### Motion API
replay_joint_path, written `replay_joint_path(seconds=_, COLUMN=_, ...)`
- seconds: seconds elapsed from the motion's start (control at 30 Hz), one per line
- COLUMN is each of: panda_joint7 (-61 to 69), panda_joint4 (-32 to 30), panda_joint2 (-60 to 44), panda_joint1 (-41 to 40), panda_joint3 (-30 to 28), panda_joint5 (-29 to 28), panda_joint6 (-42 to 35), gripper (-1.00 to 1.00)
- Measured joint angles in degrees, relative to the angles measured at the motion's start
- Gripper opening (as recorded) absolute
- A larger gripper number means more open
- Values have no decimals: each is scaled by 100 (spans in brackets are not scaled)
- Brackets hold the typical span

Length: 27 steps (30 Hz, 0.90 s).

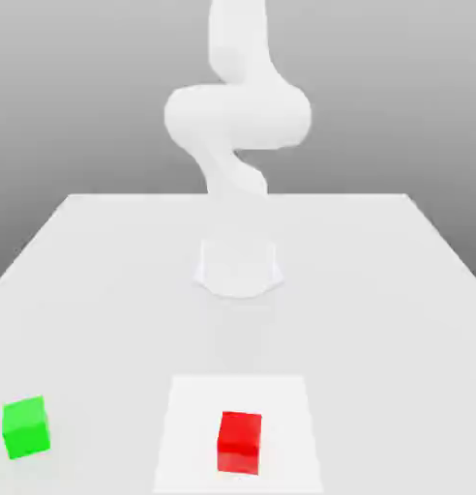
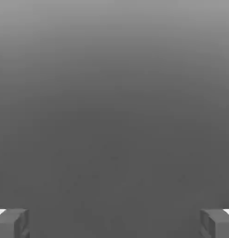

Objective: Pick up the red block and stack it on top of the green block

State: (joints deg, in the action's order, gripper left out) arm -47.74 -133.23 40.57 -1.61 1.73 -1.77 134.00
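The red block (image 1: 240, 442) rests on a paler square patch of the table near its front edge, about in the middle. On the exterior view's left, close to the front corner, sits the green block (image 1: 26, 426), well apart from the red one. The white arm (image 1: 237, 116) rises at the far side of the table, its lower end far behind both blocks. In the hand view my gripper (image 2: 114, 224) is open: the two grey fingertips (image 2: 11, 223) stand wide apart with nothing between them, against plain grey background.
The white table (image 1: 377, 290) stretches from the arm's base to the front edge. The paler square patch (image 1: 189, 425) lies flat under the red block.
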Motion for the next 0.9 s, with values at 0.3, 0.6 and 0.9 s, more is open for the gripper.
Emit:
replay_joint_path(seconds=0.3, panda_joint7=-656, panda_joint4=-523, panda_joint2=-1935, panda_joint1=-441, panda_joint3=404, panda_joint5=-598, panda_joint6=794, gripper=0)
replay_joint_path(seconds=0.6, panda_joint7=-957, panda_joint4=-1046, panda_joint2=-3786, panda_joint1=-577, panda_joint3=457, panda_joint5=-709, panda_joint6=1605, gripper=0)
replay_joint_path(seconds=0.9, panda_joint7=-837, panda_joint4=-1298, panda_joint2=-5538, panda_joint1=-559, panda_joint3=487, panda_joint5=-327, panda_joint6=2707, gripper=0)
